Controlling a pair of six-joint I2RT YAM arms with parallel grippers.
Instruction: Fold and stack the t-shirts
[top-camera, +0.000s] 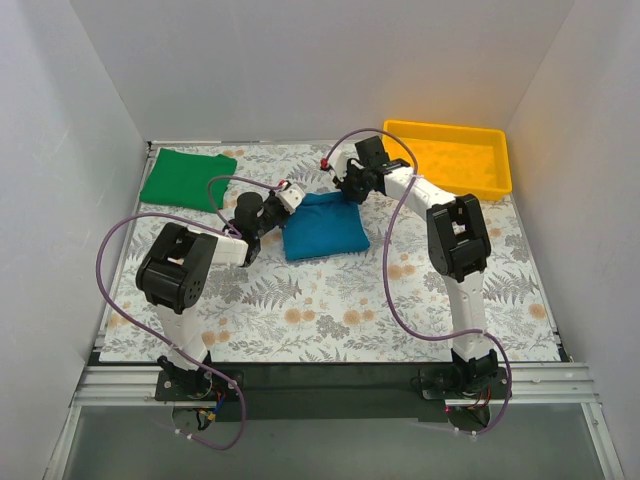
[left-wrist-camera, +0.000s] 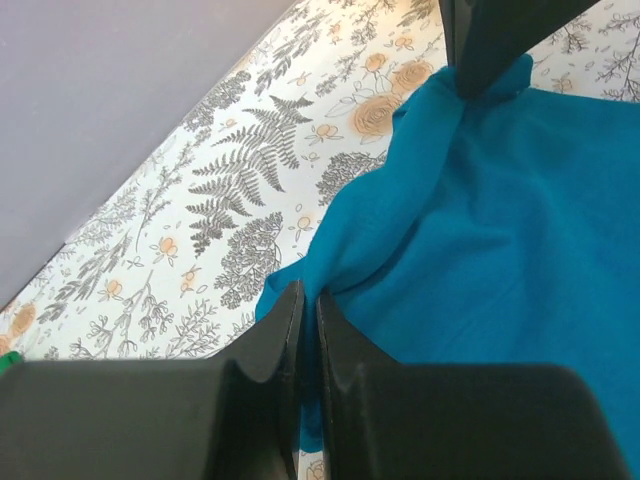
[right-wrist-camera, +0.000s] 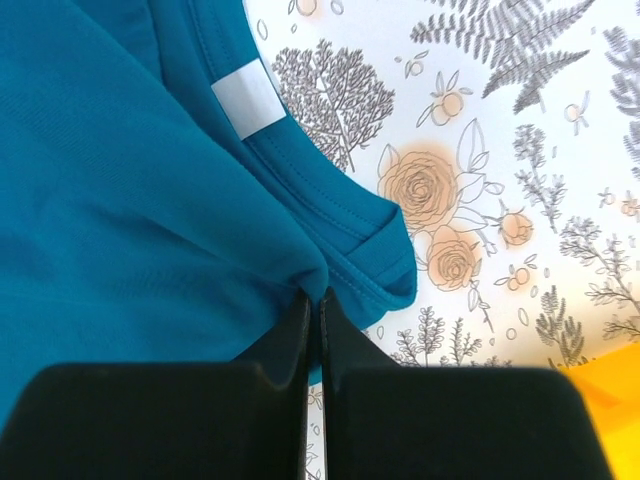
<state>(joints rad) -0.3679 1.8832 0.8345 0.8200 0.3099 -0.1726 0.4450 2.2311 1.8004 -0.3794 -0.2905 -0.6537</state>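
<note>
At far-left table (top-camera: 300, 310) corner: green t-shirt (top-camera: 187, 178) lying flat | left of centre: left gripper (left-wrist-camera: 309, 305) pinched shut on teal t-shirt (top-camera: 325, 228) edge, shirt mid-table | right of it: right gripper (right-wrist-camera: 313, 305) clamped on collar-side hem | far right: yellow tray (top-camera: 497, 170)

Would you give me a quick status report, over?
Left gripper, right gripper: shut on teal t-shirt. Green t-shirt folded, far left. Yellow tray far right, out of the way.
</note>
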